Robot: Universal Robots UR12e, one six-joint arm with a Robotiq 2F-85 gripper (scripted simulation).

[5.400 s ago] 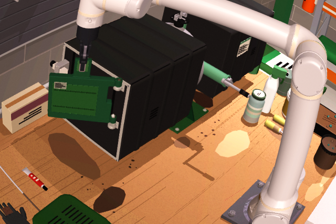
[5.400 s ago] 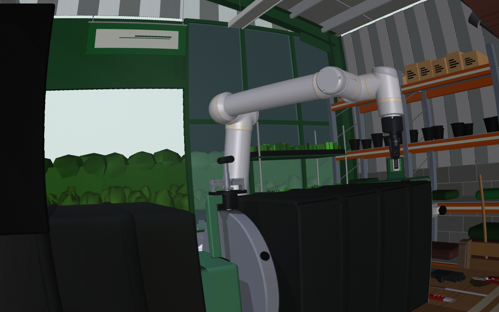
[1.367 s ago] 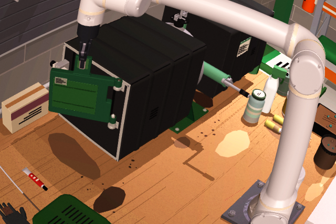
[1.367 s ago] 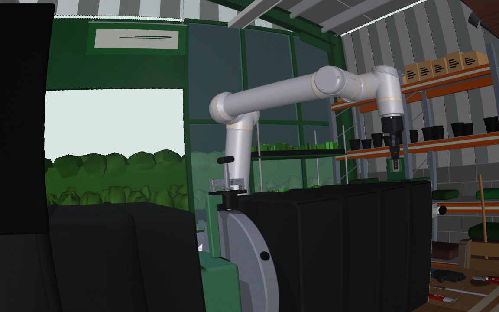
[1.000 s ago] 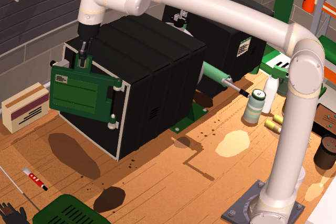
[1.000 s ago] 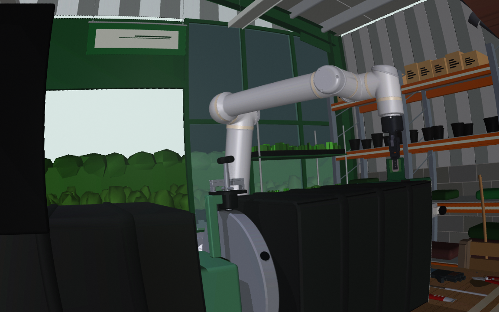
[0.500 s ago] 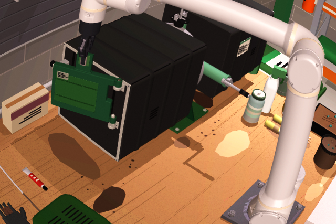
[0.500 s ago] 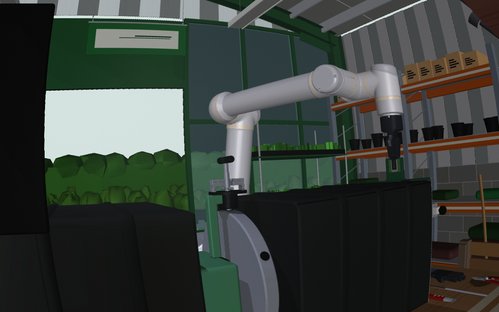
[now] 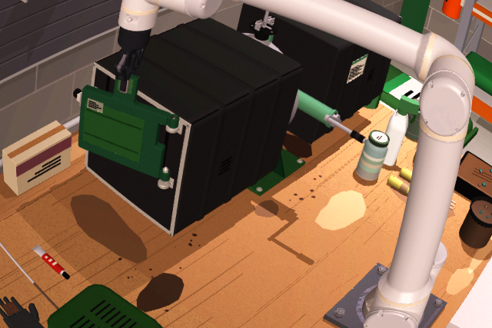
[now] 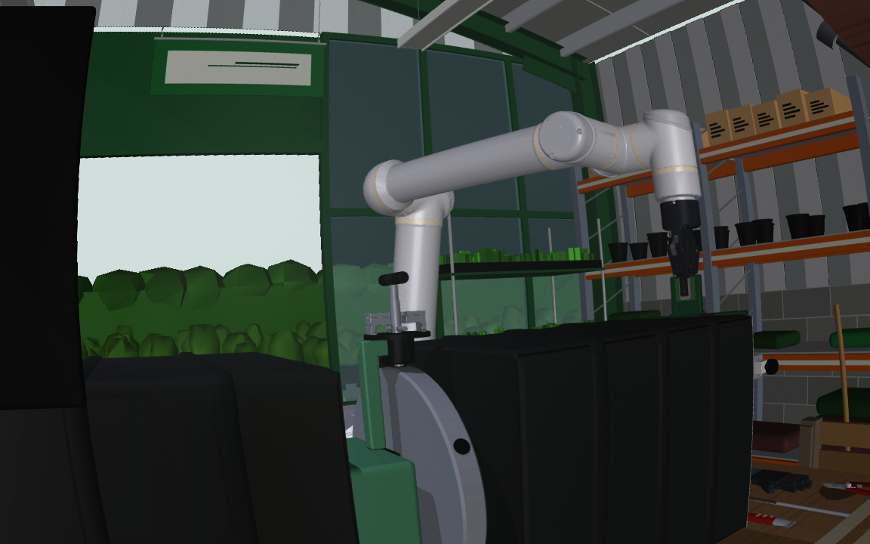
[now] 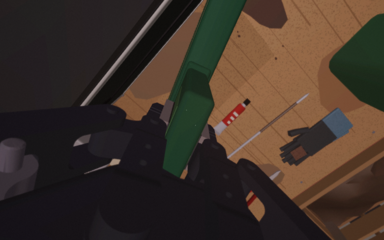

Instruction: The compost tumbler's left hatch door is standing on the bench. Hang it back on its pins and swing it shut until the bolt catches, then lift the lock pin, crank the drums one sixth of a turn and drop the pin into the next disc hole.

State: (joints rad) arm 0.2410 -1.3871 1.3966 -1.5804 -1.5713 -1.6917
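At the left end face of the black tumbler drum (image 9: 206, 118), the green hatch door (image 9: 119, 128) hangs at an angle, swung partly out from the face. Its two hinge knuckles (image 9: 171, 122) sit at the pins on its right edge. My gripper (image 9: 126, 78) grips the door's top tab (image 11: 187, 119) from above, closed on it. A black bolt knob (image 9: 75, 93) juts out at the drum's left edge. Between the two drums stands the grey index disc (image 10: 438, 446) with the lock pin's black T-handle (image 10: 393, 279) above it. The green crank (image 9: 318, 108) reaches out from between the drums toward the bench's right side.
The bench surface (image 9: 238, 245) lies below the door, with a cardboard box (image 9: 36, 155) to its left. A red-and-white tube (image 9: 51, 262), a thin rod, a glove (image 11: 312, 140) and a green crate (image 9: 99, 308) lie near the front left. A striped jar (image 9: 371, 155) and a white bottle stand by the crank.
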